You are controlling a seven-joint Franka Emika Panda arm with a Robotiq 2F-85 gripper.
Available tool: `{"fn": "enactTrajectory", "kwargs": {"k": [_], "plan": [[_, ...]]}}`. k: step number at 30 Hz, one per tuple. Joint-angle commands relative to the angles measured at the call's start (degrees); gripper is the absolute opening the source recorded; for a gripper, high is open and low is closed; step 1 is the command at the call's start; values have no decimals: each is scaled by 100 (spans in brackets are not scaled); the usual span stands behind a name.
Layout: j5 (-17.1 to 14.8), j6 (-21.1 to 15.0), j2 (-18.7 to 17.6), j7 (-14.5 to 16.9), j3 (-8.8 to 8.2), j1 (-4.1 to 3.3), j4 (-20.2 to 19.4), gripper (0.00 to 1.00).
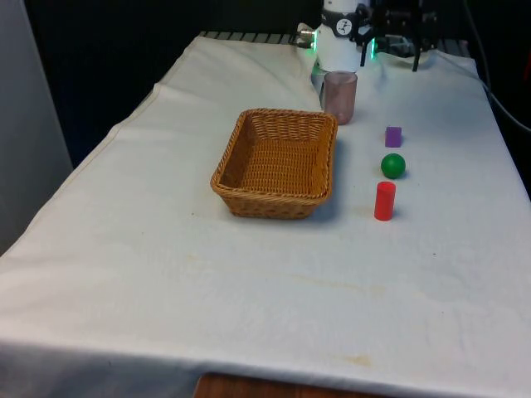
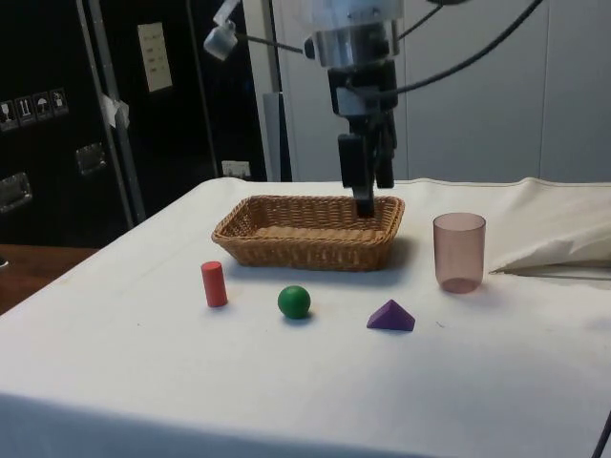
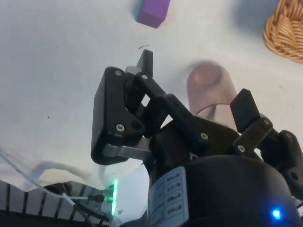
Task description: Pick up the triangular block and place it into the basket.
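My gripper (image 2: 368, 181) hangs well above the table (image 1: 166, 274), fingers apart and holding nothing; in the wrist view the two fingers (image 3: 144, 64) stand clearly separated with the cup (image 3: 210, 90) showing between them. The target is the purple triangular block (image 2: 391, 317), lying flat on one face on the cloth. In the side view it sits between the green ball (image 2: 294, 301) and the cup (image 2: 459, 252), on the side of the basket (image 2: 305, 232) nearer that camera. In the front view the block (image 1: 393, 136) heads a short row with the ball (image 1: 393, 165) and the red cylinder (image 1: 384, 201), running toward the table's near edge along the basket's (image 1: 278, 162) right side as that view has it. The relation the next move turns on: the block lies below the gripper and off to one side, beyond the cup as the wrist camera frames it, where the block (image 3: 153, 12) shows as a purple slab. I judge that I must travel sideways past the cup before descending. The block's ridge appears in the side view to run roughly across the basket's long side, so I would close across the sloping faces or the flat ends; the slopes may slip. The ball sits near the block, the cup a little farther off. The white cloth is mildly wrinkled, with a raised fold near the far end; dark cabinets stand beside the table.
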State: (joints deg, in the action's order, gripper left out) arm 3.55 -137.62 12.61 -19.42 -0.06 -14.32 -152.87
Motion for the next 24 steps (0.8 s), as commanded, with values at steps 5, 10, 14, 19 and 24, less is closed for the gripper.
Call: {"fn": "enactTrajectory", "kwargs": {"k": [5,10,14,19,24], "plan": [[-109,-390,-223,-149,69,-29,-166,100],[-218,-659,-413,-132,109,-29,-252,100],[-304,-877,-579,-109,126,-40,-321,100],[-401,-1157,-796,-74,172,-46,-390,100],[-527,-1467,-1071,-46,241,-46,-430,100]]}}
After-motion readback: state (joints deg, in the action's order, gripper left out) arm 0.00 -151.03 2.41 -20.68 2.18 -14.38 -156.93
